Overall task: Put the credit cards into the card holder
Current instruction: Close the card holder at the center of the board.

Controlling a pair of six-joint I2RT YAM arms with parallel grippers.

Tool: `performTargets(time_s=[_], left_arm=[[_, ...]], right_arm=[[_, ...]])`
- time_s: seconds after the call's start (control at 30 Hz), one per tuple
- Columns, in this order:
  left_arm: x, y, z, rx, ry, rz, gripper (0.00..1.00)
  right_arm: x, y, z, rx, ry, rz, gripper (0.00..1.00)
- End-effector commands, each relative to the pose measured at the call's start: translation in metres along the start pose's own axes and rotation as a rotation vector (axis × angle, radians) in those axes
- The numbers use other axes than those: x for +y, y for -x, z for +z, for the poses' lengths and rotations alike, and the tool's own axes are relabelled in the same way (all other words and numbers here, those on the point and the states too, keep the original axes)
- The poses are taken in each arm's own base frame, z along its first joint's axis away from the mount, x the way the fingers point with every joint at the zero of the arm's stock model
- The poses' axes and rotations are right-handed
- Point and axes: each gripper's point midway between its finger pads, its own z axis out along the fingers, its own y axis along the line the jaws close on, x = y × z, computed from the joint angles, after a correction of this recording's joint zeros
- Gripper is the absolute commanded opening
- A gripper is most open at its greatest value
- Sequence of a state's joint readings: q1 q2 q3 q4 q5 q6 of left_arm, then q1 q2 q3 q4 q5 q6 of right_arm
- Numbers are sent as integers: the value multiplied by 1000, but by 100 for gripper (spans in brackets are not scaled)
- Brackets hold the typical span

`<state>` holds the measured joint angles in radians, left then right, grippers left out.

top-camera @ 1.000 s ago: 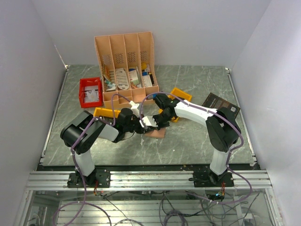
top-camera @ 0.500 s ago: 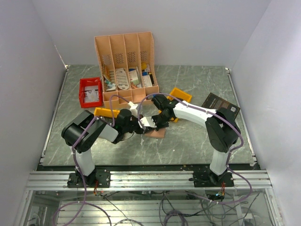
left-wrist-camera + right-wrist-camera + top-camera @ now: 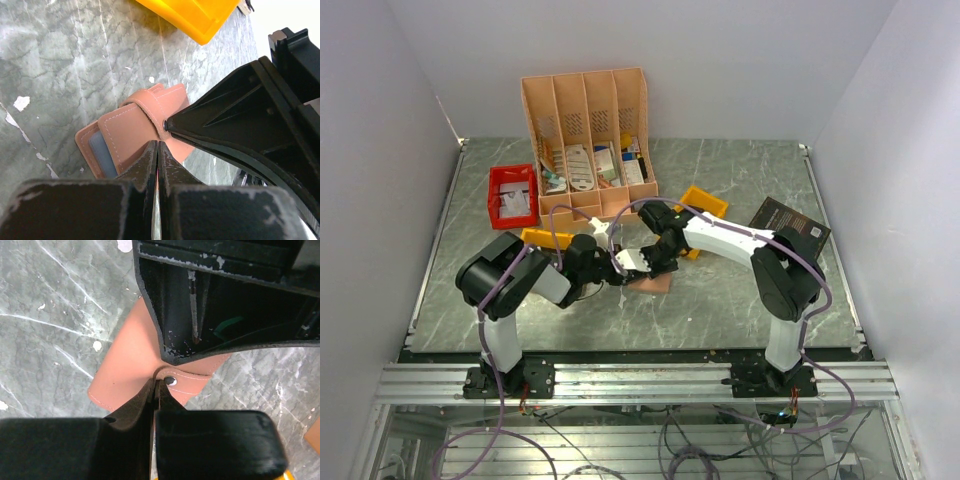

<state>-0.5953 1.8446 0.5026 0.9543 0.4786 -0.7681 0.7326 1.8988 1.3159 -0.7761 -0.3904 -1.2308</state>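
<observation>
Nothing is pinched between the clenched fingers of the left gripper (image 3: 157, 146), whose tips are at the card holder (image 3: 131, 127). The holder lies mid-table on the grey marbled table (image 3: 720, 290). The right gripper (image 3: 154, 383), pressed closed with nothing visible in it, meets it nose to nose, tips touching the strap beside the metal snap (image 3: 170, 380). Each wrist camera's view of the holder is partly blocked by the other gripper's black fingers. A pale bluish panel (image 3: 99, 149) shows at its open side. A yellow bin (image 3: 192, 15) lies just beyond. Further back are a peach organiser (image 3: 585, 125) and a red tray (image 3: 495, 190), with a black book (image 3: 788, 222) at the right.
</observation>
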Motion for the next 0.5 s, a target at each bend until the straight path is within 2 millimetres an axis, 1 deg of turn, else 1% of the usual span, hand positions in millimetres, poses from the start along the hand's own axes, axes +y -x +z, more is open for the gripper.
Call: performTargets(time_s=[0.0, 0.1, 0.17, 0.2, 0.23, 0.3, 0.33, 0.4, 0.47], left_arm=[[35, -29, -6, 67, 110, -47, 7], [35, -29, -7, 61, 101, -56, 7], [35, -29, -7, 56, 97, -59, 7], [35, -29, -8, 54, 98, -61, 7], [35, -27, -8, 50, 95, -62, 7], [32, -24, -9, 41, 88, -63, 7], [31, -21, -10, 37, 86, -60, 7], [26, -13, -13, 22, 82, -44, 7], [18, -3, -16, 4, 83, -12, 8]], right_arm=[[59, -19, 41, 65, 233, 63, 0], [54, -16, 41, 53, 220, 81, 0], [45, -12, 39, 27, 183, 113, 0], [39, -8, 36, 3, 164, 134, 5], [33, -5, 30, -27, 156, 151, 13], [20, 0, 14, -92, 140, 186, 27], [12, 5, 3, -125, 124, 186, 31], [3, 12, -18, -176, 97, 185, 39], [-5, 19, -39, -223, 56, 192, 44]])
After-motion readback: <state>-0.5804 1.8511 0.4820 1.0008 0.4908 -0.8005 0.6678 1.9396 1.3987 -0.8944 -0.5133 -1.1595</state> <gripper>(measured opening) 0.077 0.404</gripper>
